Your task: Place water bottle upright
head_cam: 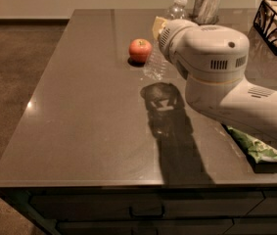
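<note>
The water bottle is clear and ribbed. It is held leaning above the grey counter, its base just right of the apple and its white cap showing above my arm. Its middle is hidden behind my white wrist. My gripper is at the bottle's middle; only a yellowish finger shows at the wrist's left edge. It appears shut on the bottle.
A red apple sits just left of the bottle's base. A grey marbled container stands at the back. A black wire basket is at the back right. A green bag lies under my arm at the right.
</note>
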Motion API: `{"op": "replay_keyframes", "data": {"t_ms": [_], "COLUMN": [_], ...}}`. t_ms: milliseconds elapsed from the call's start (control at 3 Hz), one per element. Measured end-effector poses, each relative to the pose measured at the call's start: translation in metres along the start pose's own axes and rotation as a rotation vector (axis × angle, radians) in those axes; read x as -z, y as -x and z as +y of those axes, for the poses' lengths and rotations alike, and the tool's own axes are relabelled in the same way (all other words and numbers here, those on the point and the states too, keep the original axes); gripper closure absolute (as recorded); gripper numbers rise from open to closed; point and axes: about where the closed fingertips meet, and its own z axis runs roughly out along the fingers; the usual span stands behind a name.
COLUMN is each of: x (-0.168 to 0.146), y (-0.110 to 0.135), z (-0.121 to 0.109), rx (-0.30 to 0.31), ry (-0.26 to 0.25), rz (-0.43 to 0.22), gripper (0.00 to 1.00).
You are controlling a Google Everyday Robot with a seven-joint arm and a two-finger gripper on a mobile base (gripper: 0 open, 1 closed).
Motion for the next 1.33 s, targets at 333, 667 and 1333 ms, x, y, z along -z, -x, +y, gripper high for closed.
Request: {"op": "replay_keyframes", "data": {"t_ms": [333, 667, 1333], "x": [0.0, 0.003, 0.019], "y": [0.0, -0.003, -0.01], "z": [0.0, -0.004, -0.031], "rx": [0.0, 0.03, 0.067], "ry": [0.0, -0.031, -0.235], "rz": [0.0, 0.017, 0.032], "gripper": [1.0, 1.0, 1.0]}}
